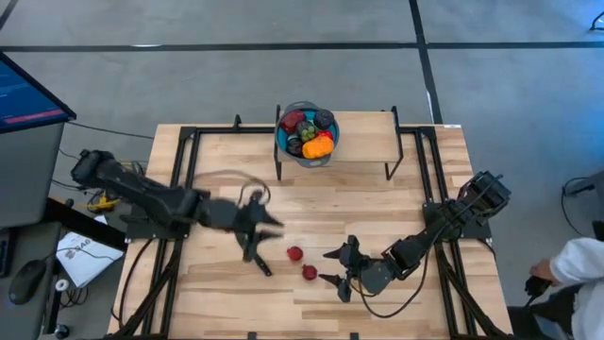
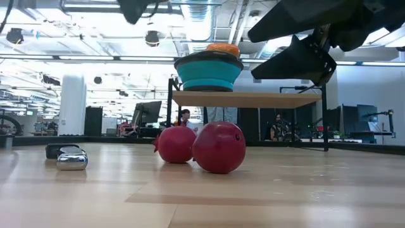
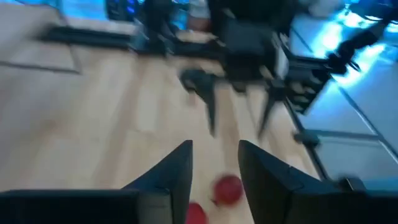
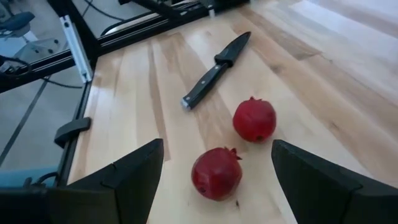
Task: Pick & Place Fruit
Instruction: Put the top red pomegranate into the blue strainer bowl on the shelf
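Two dark red toy fruits lie on the wooden table, one (image 1: 294,253) nearer the left arm and one (image 1: 309,272) nearer the front edge. My right gripper (image 1: 326,266) stands low and open just right of them. In its wrist view the nearer fruit (image 4: 216,173) sits between the spread fingers, touching neither, with the other fruit (image 4: 254,119) beyond. My left gripper (image 1: 274,225) hovers above the table left of the fruits; its fingers (image 3: 180,168) are apart with nothing between them. A teal bowl (image 1: 307,134) on a raised shelf holds several fruits.
A black-handled knife (image 1: 257,255) lies on the table below my left gripper, left of the fruits; it also shows in the right wrist view (image 4: 214,68). The shelf (image 1: 359,151) with black legs stands at the far edge. A person (image 1: 576,269) is at the right.
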You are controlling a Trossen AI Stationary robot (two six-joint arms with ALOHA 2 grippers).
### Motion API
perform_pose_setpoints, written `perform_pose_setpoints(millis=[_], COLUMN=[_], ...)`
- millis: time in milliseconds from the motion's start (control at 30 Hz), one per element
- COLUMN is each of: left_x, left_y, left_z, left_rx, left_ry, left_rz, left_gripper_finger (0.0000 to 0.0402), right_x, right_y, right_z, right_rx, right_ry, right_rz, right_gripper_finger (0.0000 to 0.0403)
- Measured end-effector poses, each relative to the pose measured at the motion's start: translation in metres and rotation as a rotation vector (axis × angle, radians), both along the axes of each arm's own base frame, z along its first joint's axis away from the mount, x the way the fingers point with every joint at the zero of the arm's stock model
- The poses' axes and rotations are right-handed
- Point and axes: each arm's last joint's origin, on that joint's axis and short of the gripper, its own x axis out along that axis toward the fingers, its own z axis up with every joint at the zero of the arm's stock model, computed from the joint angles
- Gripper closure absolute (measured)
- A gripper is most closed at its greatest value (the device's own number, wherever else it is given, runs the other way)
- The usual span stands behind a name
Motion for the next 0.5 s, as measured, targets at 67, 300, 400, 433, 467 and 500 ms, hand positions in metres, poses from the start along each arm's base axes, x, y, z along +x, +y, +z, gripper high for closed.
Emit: perform_pose_setpoints(millis=[67,300,400,433,467,500], left_x=[0.003,0.013,0.014,0.014,0.013,0.011], left_y=[0.013,0.076,0.096,0.096,0.094,0.091], left_z=[0.023,0.069,0.068,0.066,0.064,0.06], left_rx=[0.017,0.145,0.153,0.167,0.196,0.231], left_ry=[-0.001,-0.045,-0.023,-0.006,0.023,0.062], left_rz=[0.064,0.26,0.236,0.199,0.154,0.106], left_gripper_finger=[0.0288,0.0297,0.0297,0.0297,0.0294,0.0291], right_x=[0.001,0.003,0.003,0.002,0.001,0.0], right_y=[-0.001,-0.005,-0.005,-0.004,-0.003,-0.002], right_z=[0.0,0.0,0.0,0.0,-0.001,-0.001], right_rx=[-0.005,-0.005,0.011,0.018,0.022,0.026], right_ry=[-0.004,-0.004,-0.007,-0.003,0.002,0.004], right_rz=[-0.014,-0.028,-0.032,-0.033,-0.032,-0.032], right_gripper_finger=[0.0111,0.0111,0.0111,0.0111,0.0111,0.0111])
